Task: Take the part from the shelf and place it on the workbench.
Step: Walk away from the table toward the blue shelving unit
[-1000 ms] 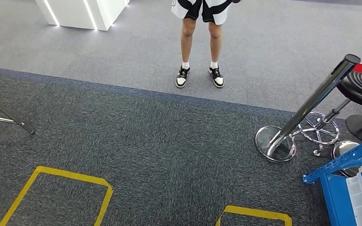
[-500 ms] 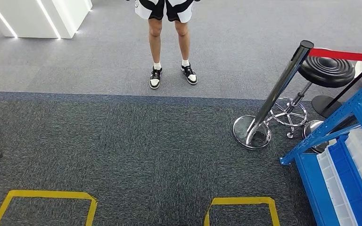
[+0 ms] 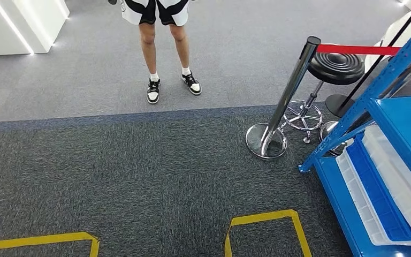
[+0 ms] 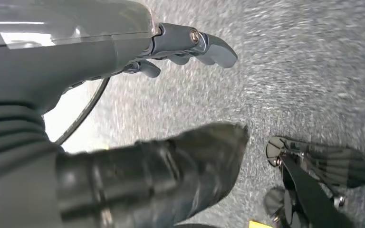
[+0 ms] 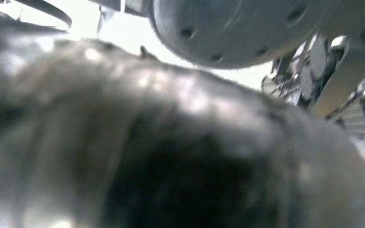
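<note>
Dark grey carpet (image 3: 155, 176) underfoot, meeting a lighter grey carpet (image 3: 235, 59) along a blue seam that crosses the head view. Blue shelf (image 3: 401, 128) at the right edge, its slanted upright running up to the top right corner, with translucent and blue bins (image 3: 385, 187) lying lengthwise on its lower level. No part distinguishable in those bins or anywhere else, so its place and long axis cannot be told. Near the shelf's front corner, a chrome stanchion (image 3: 286, 101) on a round base, tilted in view, carrying a red belt (image 3: 356, 50) toward the shelf; just beyond, a black round stool (image 3: 336, 68) on a chrome ring base. White lit plinth (image 3: 16, 24) in the far left corner. Person (image 3: 163, 48) standing on the lighter carpet, in black-and-white shorts and sneakers. Yellow tape outlines (image 3: 265, 227) on the dark carpet at the near edge. Left hand (image 4: 180, 45) hanging above blurred carpet, fingers extended, nothing held. Right hand (image 5: 171, 142) a dark blur up close; cannot tell whether open or closed.
</note>
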{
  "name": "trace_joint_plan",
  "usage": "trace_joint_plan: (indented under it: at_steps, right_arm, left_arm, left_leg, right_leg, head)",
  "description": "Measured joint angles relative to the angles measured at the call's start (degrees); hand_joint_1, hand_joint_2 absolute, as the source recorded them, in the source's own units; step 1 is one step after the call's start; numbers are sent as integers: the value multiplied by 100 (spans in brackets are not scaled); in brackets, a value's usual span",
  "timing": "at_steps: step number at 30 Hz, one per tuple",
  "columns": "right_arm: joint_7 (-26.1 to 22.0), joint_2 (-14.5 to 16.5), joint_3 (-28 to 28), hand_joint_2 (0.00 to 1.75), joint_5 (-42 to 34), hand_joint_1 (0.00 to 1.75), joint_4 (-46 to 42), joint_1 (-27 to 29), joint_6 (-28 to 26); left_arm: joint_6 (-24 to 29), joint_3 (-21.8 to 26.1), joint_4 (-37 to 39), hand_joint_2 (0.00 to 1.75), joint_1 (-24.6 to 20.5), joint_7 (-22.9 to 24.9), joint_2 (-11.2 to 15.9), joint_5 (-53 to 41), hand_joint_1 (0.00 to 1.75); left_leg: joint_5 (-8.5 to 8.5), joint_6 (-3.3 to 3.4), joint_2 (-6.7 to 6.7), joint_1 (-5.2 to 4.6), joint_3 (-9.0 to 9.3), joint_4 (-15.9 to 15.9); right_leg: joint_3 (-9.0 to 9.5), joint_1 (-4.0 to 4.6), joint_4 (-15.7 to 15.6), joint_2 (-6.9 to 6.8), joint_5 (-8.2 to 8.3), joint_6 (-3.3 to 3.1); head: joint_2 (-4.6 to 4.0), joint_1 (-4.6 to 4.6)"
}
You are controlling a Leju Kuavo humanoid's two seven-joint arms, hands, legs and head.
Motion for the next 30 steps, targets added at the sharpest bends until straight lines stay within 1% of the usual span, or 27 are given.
trace_joint_plan:
  at_steps: [1,2,3,4,5,6,7,8,9,10,11,12,13,14,15,17,18,19,21,22,23,24,25,26,27,29,30]
  right_arm:
    - [-1,-9,-2,0,-12,0,-2,3,30]
    - [16,-28,-7,0,-36,0,-22,16,107]
    - [41,-47,-11,0,-61,0,-49,31,190]
    - [71,-67,-16,0,-83,0,-85,45,274]
    - [107,-77,-20,0,-96,0,-125,56,335]
    - [131,-78,-20,0,-97,0,-149,57,350]
    - [152,-78,-20,0,-97,0,-169,57,359]
    - [170,-78,-21,0,-97,0,-181,60,363]
    - [182,-78,-21,0,-96,0,-188,64,364]
    - [190,-78,-22,0,-95,0,-193,69,365]
    - [192,-77,-22,0,-95,0,-196,72,365]
    - [192,-77,-22,0,-94,0,-200,75,366]
    - [192,-76,-22,0,-94,0,-203,73,367]
    - [192,-76,-22,0,-94,0,-208,71,367]
    - [192,-76,-22,0,-94,0,-214,72,368]
    - [192,-79,-23,0,-92,0,-222,84,369]
    - [191,-81,-24,0,-86,0,-224,92,368]
    - [189,-82,-25,0,-75,0,-224,94,366]
    - [176,-93,-24,0,-50,0,-222,79,360]
    - [167,-99,-25,0,-40,0,-219,68,357]
    - [156,-106,-25,0,-33,0,-215,60,351]
    - [146,-113,-26,0,-26,0,-209,57,340]
    - [136,-120,-26,0,-21,0,-202,57,328]
    - [128,-131,-26,0,-16,0,-195,58,314]
    - [121,-144,-26,0,-14,0,-187,57,301]
    - [109,-163,-26,0,-12,0,-168,45,280]
    - [105,-168,-26,0,-12,0,-160,39,273]
  left_arm:
    - [12,-2,0,0,1,-3,-13,-20,0]
    - [50,-10,0,0,-14,-19,-48,-80,0]
    - [94,-20,0,0,-24,-34,-86,-142,0]
    - [136,-30,0,0,-34,-51,-128,-205,0]
    - [168,-38,0,0,-45,-64,-163,-256,0]
    - [174,-41,0,0,-36,-66,-178,-269,0]
    - [175,-42,0,0,-32,-68,-190,-278,0]
    - [177,-43,0,0,-26,-68,-198,-287,0]
    - [178,-45,0,0,-22,-70,-202,-288,0]
    - [180,-46,0,0,-19,-72,-204,-289,0]
    - [182,-49,0,0,-17,-74,-205,-290,0]
    - [185,-50,0,0,-15,-75,-207,-291,0]
    - [189,-52,0,0,-11,-76,-207,-291,0]
    - [193,-53,0,0,-11,-77,-207,-291,0]
    - [195,-54,0,0,-18,-81,-210,-289,0]
    - [199,-55,0,0,-47,-90,-224,-273,0]
    - [203,-55,0,0,-59,-93,-236,-255,0]
    - [211,-54,0,0,-60,-92,-244,-229,0]
    - [233,-54,0,0,-44,-84,-253,-177,0]
    - [245,-53,0,0,-35,-76,-254,-153,0]
    - [252,-53,0,0,-30,-67,-256,-135,0]
    - [257,-53,0,0,-32,-60,-259,-117,0]
    - [261,-52,0,0,-39,-56,-265,-97,0]
    - [260,-52,0,0,-47,-54,-272,-84,0]
    - [259,-51,0,0,-56,-53,-279,-74,0]
    - [257,-50,0,0,-68,-51,-289,-63,0]
    - [257,-49,0,0,-78,-51,-291,-61,0]
  left_leg:
    - [-11,-19,13,-8,0,4]
    - [-39,-70,43,-5,17,15]
    - [-105,-126,-7,1,19,70]
    - [-236,-182,-104,11,-26,223]
    - [-419,-223,-229,28,-128,497]
    - [-627,-234,-374,33,-300,874]
    - [-811,-240,-441,36,-494,1281]
    - [-909,-242,-462,36,-651,1598]
    - [-887,-238,-469,36,-726,1731]
    - [-740,-227,-481,36,-692,1626]
    - [-508,-208,-524,36,-562,1309]
    - [-279,-182,-628,37,-393,894]
    - [-120,-159,-754,40,-242,513]
    - [-42,-141,-858,36,-153,268]
    - [-39,-123,-919,26,-119,164]
    - [-28,-75,-841,14,-101,128]
    - [-5,-37,-773,20,-80,94]
    - [21,6,-700,32,-62,57]
    - [44,66,-540,35,-50,15]
    - [40,81,-456,30,-54,15]
    - [32,84,-370,25,-58,17]
    - [22,84,-292,22,-56,18]
    - [10,77,-221,23,-47,20]
    - [-7,64,-161,24,-29,22]
    - [-28,41,-107,23,-6,29]
    - [-80,-28,-13,2,25,49]
    - [-100,-64,29,-10,38,55]
  right_leg:
    - [-5,11,-1,4,2,-16]
    - [-7,10,-20,67,20,-69]
    - [-10,11,-38,147,43,-126]
    - [-14,12,-55,246,74,-191]
    - [-22,9,-74,348,97,-246]
    - [-34,20,-76,408,106,-265]
    - [-47,32,-73,475,113,-279]
    - [-55,44,-68,549,115,-283]
    - [-58,52,-60,627,116,-284]
    - [-56,56,-48,711,114,-282]
    - [-53,55,-33,794,110,-276]
    - [-57,51,-14,871,104,-265]
    - [-73,56,18,939,92,-243]
    - [-97,52,41,995,86,-213]
    - [-125,44,56,1047,85,-176]
    - [-163,27,60,1125,99,-100]
    - [-179,29,89,1057,77,-70]
    - [-224,36,189,922,1,-44]
    - [-472,37,724,595,-331,7]
    - [-658,26,1104,515,-518,34]
    - [-820,12,1432,482,-637,59]
    - [-900,-5,1597,464,-652,80]
    - [-864,-20,1537,440,-553,97]
    - [-713,-33,1256,396,-370,107]
    - [-491,-39,839,293,-176,103]
    - [-160,-8,203,121,47,46]
    - [-103,12,75,84,66,6]
  head:
    - [0,1]
    - [0,-1]
    - [0,-2]
    - [0,-3]
    - [0,-5]
    - [0,-5]
    - [0,-5]
    - [0,-4]
    - [0,-4]
    - [0,-4]
    - [0,-5]
    - [0,-5]
    - [0,-3]
    - [0,-4]
    - [0,-3]
    - [0,-5]
    - [0,-3]
    - [0,-1]
    - [0,3]
    - [0,3]
    - [0,4]
    - [0,4]
    - [0,4]
    - [0,5]
    - [0,5]
    - [0,4]
    - [0,2]
